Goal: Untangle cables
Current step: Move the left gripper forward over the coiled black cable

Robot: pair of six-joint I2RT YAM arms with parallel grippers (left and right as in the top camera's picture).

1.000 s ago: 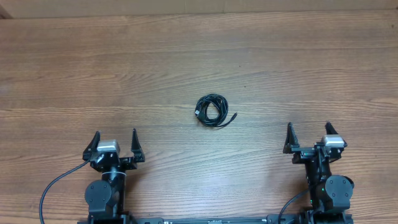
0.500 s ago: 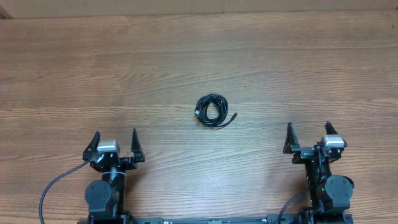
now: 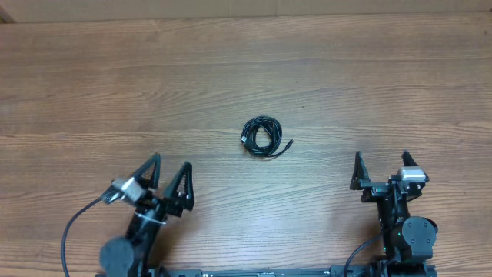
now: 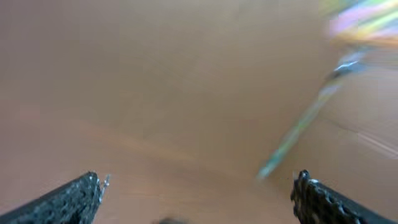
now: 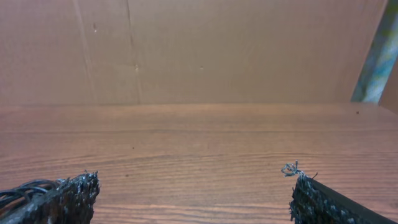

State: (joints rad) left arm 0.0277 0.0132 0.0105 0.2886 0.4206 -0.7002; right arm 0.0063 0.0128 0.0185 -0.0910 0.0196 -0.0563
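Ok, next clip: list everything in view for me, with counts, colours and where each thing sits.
cables: one small coiled bundle, black, middle of the table, apart from both grippers; number of cords cannot be told
table: one, brown wood grain, fills the overhead view
cardboard wall: one, brown, beyond the table's far edge
arm cables: two, black, thicker, beside the grippers
left gripper: one, black fingers, near edge on the left, angled toward the bundle, open, empty
right gripper: one, black fingers, near edge on the right, open, empty
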